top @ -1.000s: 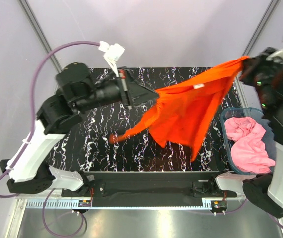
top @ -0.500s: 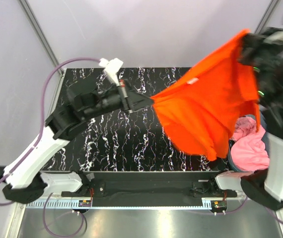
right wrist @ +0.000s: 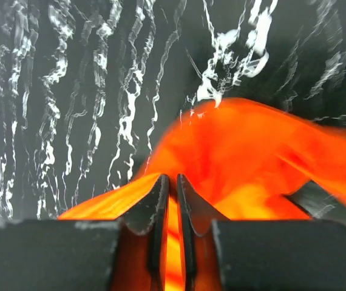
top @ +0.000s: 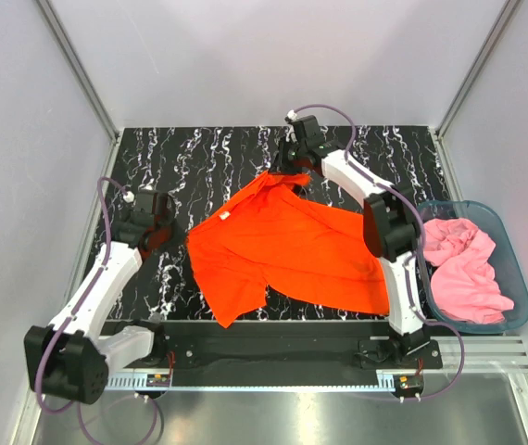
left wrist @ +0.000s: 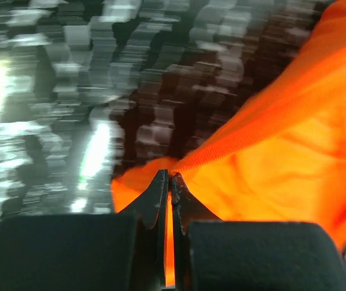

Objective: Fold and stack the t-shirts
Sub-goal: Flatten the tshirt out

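The orange-red t-shirt (top: 292, 246) lies spread, crumpled in part, across the middle of the black marbled table (top: 190, 158). My left gripper (top: 179, 237) is low at the shirt's left edge and shut on a fold of its hem (left wrist: 221, 151); the gripper shows in the left wrist view (left wrist: 170, 176). My right gripper (top: 283, 172) is stretched to the far side and shut on the shirt's far corner (right wrist: 246, 151); the gripper shows in the right wrist view (right wrist: 172, 177). The pink t-shirt (top: 463, 269) lies bunched in a bin at the right.
A clear blue-green plastic bin (top: 514, 255) stands off the table's right edge. Grey walls and metal posts enclose the table's back and sides. A black rail (top: 273, 338) runs along the near edge between the arm bases.
The orange shirt was held stretched in the air between both grippers. Both arms have swung down and to the left, and the shirt now lies on the table, still gripped at both ends.
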You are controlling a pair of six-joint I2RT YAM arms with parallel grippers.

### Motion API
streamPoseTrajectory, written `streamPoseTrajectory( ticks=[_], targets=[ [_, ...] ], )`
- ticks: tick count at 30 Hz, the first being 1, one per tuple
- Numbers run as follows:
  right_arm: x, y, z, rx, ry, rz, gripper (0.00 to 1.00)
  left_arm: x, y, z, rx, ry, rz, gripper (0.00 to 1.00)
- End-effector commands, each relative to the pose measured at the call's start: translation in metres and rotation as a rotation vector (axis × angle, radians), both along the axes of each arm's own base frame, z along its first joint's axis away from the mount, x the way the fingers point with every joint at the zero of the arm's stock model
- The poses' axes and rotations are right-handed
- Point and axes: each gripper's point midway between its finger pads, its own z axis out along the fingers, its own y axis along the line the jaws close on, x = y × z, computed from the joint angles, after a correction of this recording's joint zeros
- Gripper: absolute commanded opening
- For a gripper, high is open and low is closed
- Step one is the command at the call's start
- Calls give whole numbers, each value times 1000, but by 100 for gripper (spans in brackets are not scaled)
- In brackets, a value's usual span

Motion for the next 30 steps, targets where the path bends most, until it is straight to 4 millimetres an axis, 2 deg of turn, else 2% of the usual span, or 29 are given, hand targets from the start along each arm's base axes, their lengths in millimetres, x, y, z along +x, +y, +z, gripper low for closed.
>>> streamPoseTrajectory(
  ticks=[1, 2, 4, 5, 7, 8, 9, 10, 11, 12, 13, 14, 15, 16, 17, 18, 19, 20, 21, 22, 23, 24, 26, 27, 29, 30],
  targets=[
    [20, 21, 56, 142, 16, -28, 16, -4, 46, -1, 161, 45, 49, 2],
    [2, 18, 32, 84, 139, -18, 18, -5, 53, -2, 188, 58, 55, 2],
    [-8, 23, 25, 58, 208, 32, 22, -3, 63, -2, 227, 61, 77, 2],
    [-25, 14, 20, -12, 274, 43, 29, -3, 66, -4, 235, 67, 83, 2],
    [-37, -4, 9, -100, 322, 22, 43, -4, 65, -8, 235, 80, 80, 11],
    [-53, -19, -3, -171, 368, 40, 53, -4, 63, -8, 233, 83, 59, 35],
    [-60, -33, 10, -200, 357, 27, 57, -4, 61, -8, 229, 87, 42, 41],
    [-67, -51, 6, -265, 370, -7, 58, -3, 58, -7, 219, 86, 19, 45],
    [-84, -67, -12, -314, 428, -14, 59, -4, 57, -5, 226, 80, -13, 50],
    [-92, -84, 8, -319, 399, -43, 60, -1, 55, 3, 225, 50, -32, 53],
    [-100, -95, 7, -337, 405, -60, 60, 0, 53, 7, 222, 37, -50, 55],
    [-125, -113, 3, -364, 436, -80, 61, 1, 51, 12, 229, 21, -80, 58],
    [-135, -123, 0, -381, 446, -98, 62, 5, 47, 21, 218, -5, -103, 58],
    [-142, -137, -5, -409, 448, -133, 63, 6, 37, 22, 192, -8, -143, 59],
    [-165, -150, -13, -426, 482, -156, 63, 12, 29, 27, 172, -37, -179, 60],
    [-175, -157, -19, -434, 495, -177, 64, 15, 14, 27, 121, -55, -233, 61],
    [-179, -165, -23, -432, 488, -205, 67, 14, -13, 25, 19, -57, -332, 59],
    [-198, -173, -36, -436, 524, -227, 67, 25, -30, 30, -29, -117, -378, 58],
    [-204, -177, -42, -434, 536, -242, 67, 22, -53, 16, -70, -92, -448, 56],
    [-206, -183, -48, -423, 549, -281, 67, 23, -67, 12, -96, -90, -488, 54],
    [-216, -188, -59, -431, 583, -295, 68, 28, -81, 11, -109, -99, -513, 53],
    [-218, -189, -64, -427, 595, -307, 67, 32, -99, -4, -116, -47, -555, 50],
    [-218, -189, -77, -424, 625, -332, 67, 38, -117, -14, -160, -2, -587, 49],
    [-217, -195, -82, -454, 628, -354, 67, 45, -124, -31, -174, 53, -583, 48],
    [-212, -195, -89, -463, 631, -370, 67, 52, -131, -42, -205, 82, -571, 44],
    [-210, -195, -95, -473, 641, -370, 66, 56, -133, -54, -204, 113, -561, 44]
  ],
)
